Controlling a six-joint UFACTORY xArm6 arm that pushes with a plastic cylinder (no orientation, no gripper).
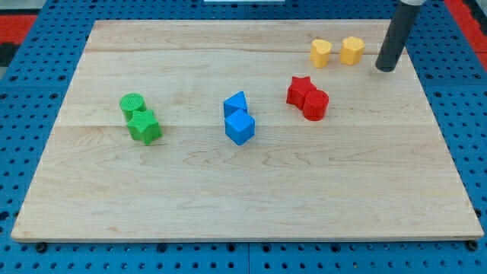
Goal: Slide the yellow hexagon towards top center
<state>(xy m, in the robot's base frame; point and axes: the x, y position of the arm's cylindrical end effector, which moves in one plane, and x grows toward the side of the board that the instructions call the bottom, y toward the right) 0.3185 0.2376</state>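
Blue pegboard is framing a pale wooden board [243,190] that is filling most of the view. Near the board's upper right, two yellow blocks are sitting just beside each other: the yellow hexagon [351,50] on the right and a yellow heart-like block [321,53] at its nine o'clock. The rod is coming down from the view's top right corner, and the robot's tip [386,68] is resting on the board at about four o'clock from the hexagon, near it but apart from it. No jaws are present on this arm; it is ending in a plain rod and is holding nothing.

A red star [300,89] and a red rounded block [315,104] are touching, lying at about seven o'clock from the hexagon. A blue triangular block [236,104] and a blue cube [240,127] are sitting together near the board's middle, and a green cylinder [132,104] and a green star-like block [144,127] are paired at the left.

Judging by this layout, the robot is in the approach step, lining up on the hexagon's right side without contact yet. Top center is lying at roughly nine o'clock from the hexagon, so the next move is calling for a leftward push from three o'clock. The yellow heart-like block is standing in that path and is likely to be shoved along unless the push is angled slightly upward.
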